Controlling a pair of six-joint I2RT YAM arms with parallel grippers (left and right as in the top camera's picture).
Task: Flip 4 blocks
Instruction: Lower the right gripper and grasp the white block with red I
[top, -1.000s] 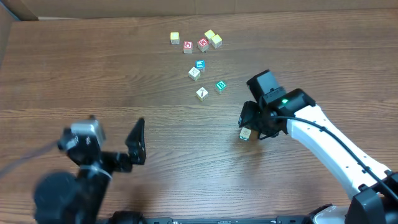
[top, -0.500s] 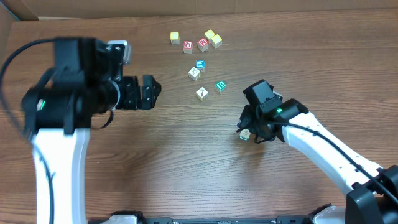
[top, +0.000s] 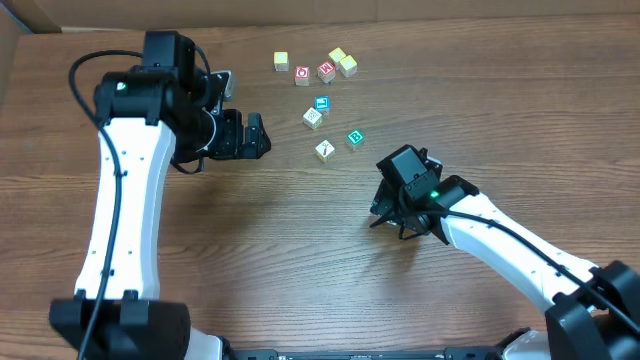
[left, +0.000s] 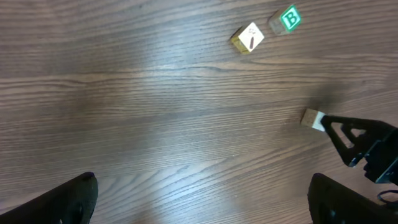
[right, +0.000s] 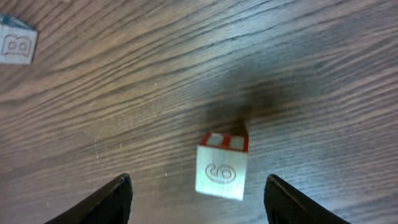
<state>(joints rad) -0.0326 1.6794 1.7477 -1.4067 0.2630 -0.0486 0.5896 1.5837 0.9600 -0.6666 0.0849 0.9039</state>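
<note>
Closest to me, the right gripper is hovering low over the wooden tabletop, its jaws standing apart and gripping nothing. Between its fingers a pale block is lying free on the wood, touching neither one. The face turned toward the wrist camera is showing a faint embossed figure, and the face behind it is showing red print. A little farther out, the diagonal-mark cube and the green B cube are sitting near each other but apart, both flat on the tabletop. Off to the left at about the same depth, the left gripper is hanging above bare wood, its jaws spread wide and empty. Beyond the two cubes a white cube is resting just beside a blue-printed cube. At the far side, well apart from both arms, a loose cluster is lying: a lone yellow cube on the left, then a small red-printed cube, a second red-printed cube near it, and a yellow pair sitting close together at the right end
</note>
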